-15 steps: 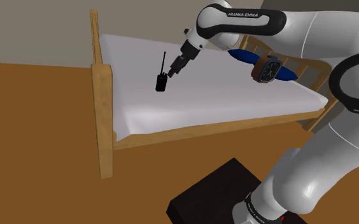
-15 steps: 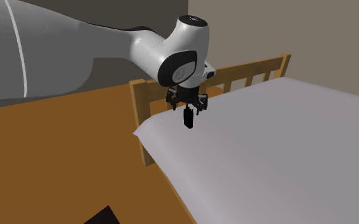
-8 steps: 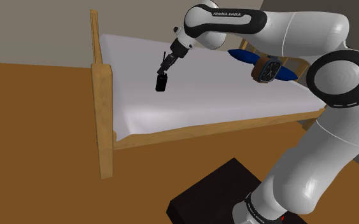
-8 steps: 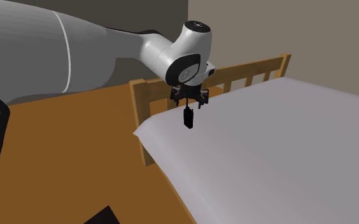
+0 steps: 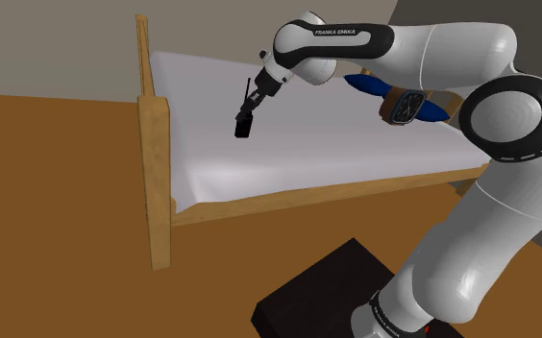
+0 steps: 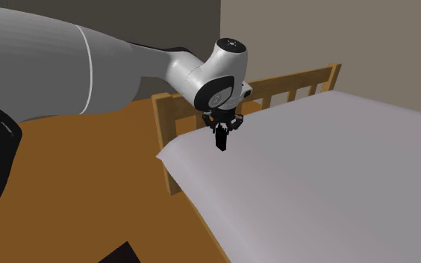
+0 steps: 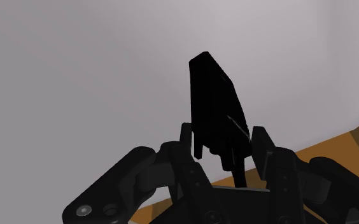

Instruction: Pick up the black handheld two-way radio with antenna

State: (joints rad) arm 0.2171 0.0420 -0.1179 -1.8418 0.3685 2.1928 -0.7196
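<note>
Plainly, the jaws are right at the job; in the wrist view they stand apart on either side of the near end of the black radio (image 7: 213,108), close against its flanks but, as I read the thin pale gap on one side, released rather than clenched; nothing is gripped yet.

The radio stands upright on the white mattress (image 5: 336,144), body down and thin antenna up; its long axis runs almost along the line of the hand's reach, so the antenna comes up between the jaws and the body stretches away beyond them. The closing line therefore crosses the radio's narrow width, which is what the coming squeeze depends on; I judge the grasp to be the step in hand, with the lift to follow.

In the shoulder view the radio (image 5: 244,125) sits just below the hand, near the wooden bed frame (image 5: 154,163) on that view's left; the second exterior view puts the radio (image 6: 220,141) near the mattress corner.

Further off along the mattress, well apart from the radio, lie a wristwatch (image 5: 404,106) and a blue object (image 5: 363,84).
</note>
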